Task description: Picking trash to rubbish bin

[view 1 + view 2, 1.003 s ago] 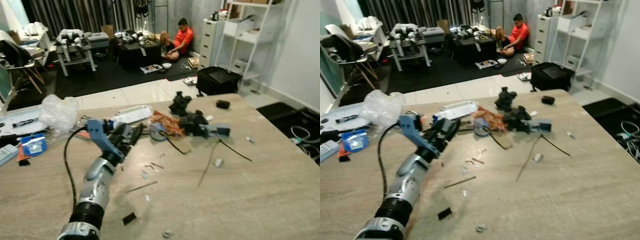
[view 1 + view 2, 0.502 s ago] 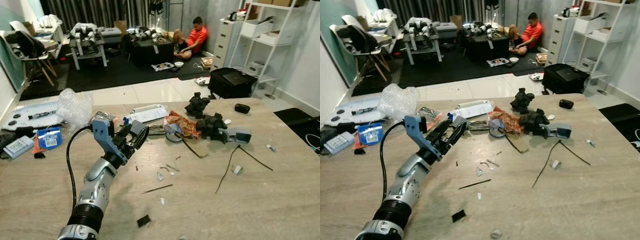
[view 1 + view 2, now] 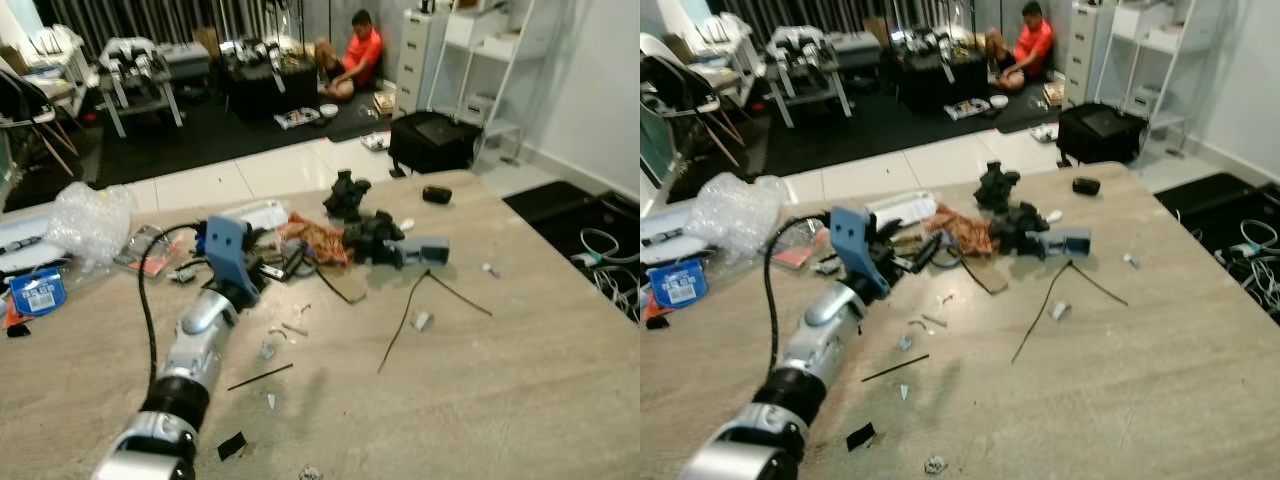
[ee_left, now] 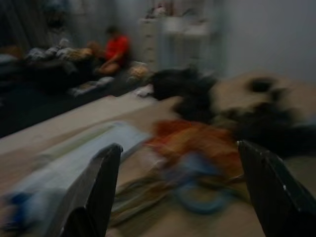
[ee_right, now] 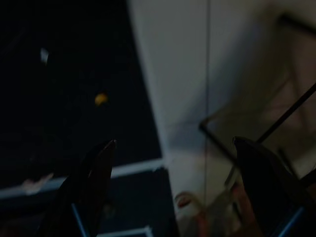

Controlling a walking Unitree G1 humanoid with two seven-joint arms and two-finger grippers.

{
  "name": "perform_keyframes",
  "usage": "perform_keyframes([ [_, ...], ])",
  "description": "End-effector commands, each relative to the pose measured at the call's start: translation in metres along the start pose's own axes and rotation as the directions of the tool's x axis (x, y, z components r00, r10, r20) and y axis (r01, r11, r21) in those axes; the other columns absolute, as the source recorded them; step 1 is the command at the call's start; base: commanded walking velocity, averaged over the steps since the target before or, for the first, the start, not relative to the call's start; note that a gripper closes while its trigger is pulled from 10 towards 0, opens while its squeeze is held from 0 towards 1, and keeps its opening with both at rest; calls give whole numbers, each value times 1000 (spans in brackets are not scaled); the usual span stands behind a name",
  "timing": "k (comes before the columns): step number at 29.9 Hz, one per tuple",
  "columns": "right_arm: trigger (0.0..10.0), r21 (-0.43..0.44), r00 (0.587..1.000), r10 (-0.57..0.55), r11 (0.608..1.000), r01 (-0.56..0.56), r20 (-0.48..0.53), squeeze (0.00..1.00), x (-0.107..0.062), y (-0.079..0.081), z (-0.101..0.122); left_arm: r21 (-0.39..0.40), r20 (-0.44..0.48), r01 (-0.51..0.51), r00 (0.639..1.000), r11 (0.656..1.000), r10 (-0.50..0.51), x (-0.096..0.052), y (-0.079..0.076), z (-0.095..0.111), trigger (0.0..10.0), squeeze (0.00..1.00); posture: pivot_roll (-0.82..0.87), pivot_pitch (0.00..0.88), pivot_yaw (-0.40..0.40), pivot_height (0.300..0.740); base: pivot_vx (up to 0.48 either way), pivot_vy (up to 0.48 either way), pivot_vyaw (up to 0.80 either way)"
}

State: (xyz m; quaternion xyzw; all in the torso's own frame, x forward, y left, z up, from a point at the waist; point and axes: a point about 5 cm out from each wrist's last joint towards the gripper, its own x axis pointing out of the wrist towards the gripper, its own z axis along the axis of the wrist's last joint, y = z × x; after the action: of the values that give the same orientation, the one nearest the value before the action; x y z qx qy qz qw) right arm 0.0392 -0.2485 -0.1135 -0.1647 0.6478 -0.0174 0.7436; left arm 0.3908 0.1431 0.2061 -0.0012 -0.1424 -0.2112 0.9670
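Note:
Trash lies heaped at the back middle of the wooden table (image 3: 500,380): an orange wrapper (image 3: 315,240), a white flat packet (image 3: 255,213), black clumps (image 3: 378,235), a piece of cardboard (image 3: 345,285) and a thin black cable (image 3: 400,320). My left gripper (image 3: 290,262) reaches low over the table to the near left edge of this heap, open. In the blurred left wrist view the orange wrapper (image 4: 197,140) and the white packet (image 4: 84,158) lie just ahead, between the spread fingers (image 4: 101,187). My right gripper (image 5: 173,163) hangs open in the dark.
Bubble wrap (image 3: 90,220) and a blue-labelled pack (image 3: 35,295) sit at the table's left end. Small scraps and a stick (image 3: 260,377) dot the near table. Beyond the far edge are a black case (image 3: 435,140) and a person (image 3: 360,55) sitting on the floor.
The camera has swung, so the whole scene has shifted. My left gripper has moved a little, at about the same height, now reaching the left edge of the trash heap, still open.

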Motion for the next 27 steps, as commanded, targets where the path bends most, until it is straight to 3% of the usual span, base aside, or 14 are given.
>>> perform_keyframes([
  [1, 10000, 13, 1000, 10, 1000, -10, -18, 0, -1, 6, -9, 54, -22, -43, 999, 998, 44, -1, 10, 1, 10000, 1000, -277, 283, 132, 740, 0, 0, 0],
  [4, 10000, 18, 999, 11, 1000, -10, -40, 0, -2, 9, -23, 105, -26, -53, 998, 993, 57, 5, 13, 7, 10000, 1000, -293, 312, 138, 740, 0, 0, 0],
  [10, 10000, 23, 998, 6, 1000, -5, -55, 0, -5, 8, -37, 102, -26, -58, 998, 993, 61, 14, 11, 12, 10000, 1000, -330, 356, 138, 740, 0, 0, 0],
  [16, 10000, 31, 999, -19, 999, 20, -33, 0, -5, -3, -36, 129, -39, -75, 996, 989, 81, 16, 15, 15, 10000, 1000, -383, 396, 131, 740, 0, 0, 0],
  [20, 10000, 22, 999, -37, 999, 37, 0, 0, -5, -10, -33, 154, -38, -117, 991, 981, 125, 18, 22, 20, 10000, 1000, -416, 421, 113, 740, 0, 0, 0],
  [27, 10000, -2, 999, -35, 999, 35, -24, 0, -9, -9, -54, 209, -10, -211, 976, 955, 218, 16, 36, 30, 10000, 1000, -448, 448, 91, 740, 0, 0, 0],
])
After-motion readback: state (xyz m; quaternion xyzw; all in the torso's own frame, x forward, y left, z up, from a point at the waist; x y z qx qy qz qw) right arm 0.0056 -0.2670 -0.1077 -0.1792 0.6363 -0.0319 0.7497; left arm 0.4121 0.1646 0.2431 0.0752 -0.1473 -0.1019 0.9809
